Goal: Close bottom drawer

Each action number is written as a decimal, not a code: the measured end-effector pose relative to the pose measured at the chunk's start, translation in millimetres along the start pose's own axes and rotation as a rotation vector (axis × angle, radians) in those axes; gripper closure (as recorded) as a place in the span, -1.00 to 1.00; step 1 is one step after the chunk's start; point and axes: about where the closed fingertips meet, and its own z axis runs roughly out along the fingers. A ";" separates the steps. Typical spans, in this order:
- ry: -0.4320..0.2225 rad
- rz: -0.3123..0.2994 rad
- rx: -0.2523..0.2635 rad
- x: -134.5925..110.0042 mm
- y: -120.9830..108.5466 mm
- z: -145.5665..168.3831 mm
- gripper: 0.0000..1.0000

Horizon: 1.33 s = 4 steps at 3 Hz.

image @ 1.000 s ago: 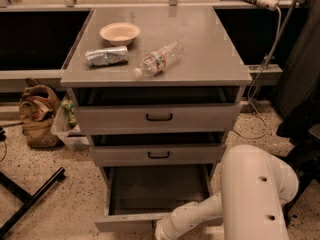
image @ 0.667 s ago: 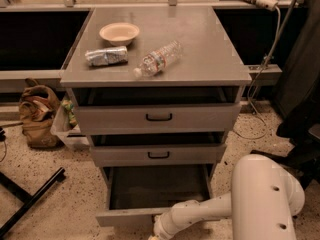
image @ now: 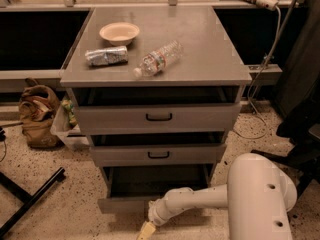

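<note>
Claw just below the pulled-out bottom drawer front, contact unclear

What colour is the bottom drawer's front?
Grey; bottom drawer shows in camera view, gripper just below its front.

I see the gripper low at the bottom edge, just in front of the bottom drawer, partly cut off by the frame. The arm covers the right half of the drawer's front; its handle is probably behind it. The print on the bottle is too small to read.
</note>
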 end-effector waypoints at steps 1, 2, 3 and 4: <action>0.004 -0.037 0.013 -22.4 -15.7 3.8 -1.00; 0.010 -0.069 -0.009 -32.1 -9.5 7.7 -1.00; 0.010 -0.069 -0.009 -32.1 -9.5 7.7 -1.00; 0.011 -0.053 0.003 -28.7 -22.6 10.0 -1.00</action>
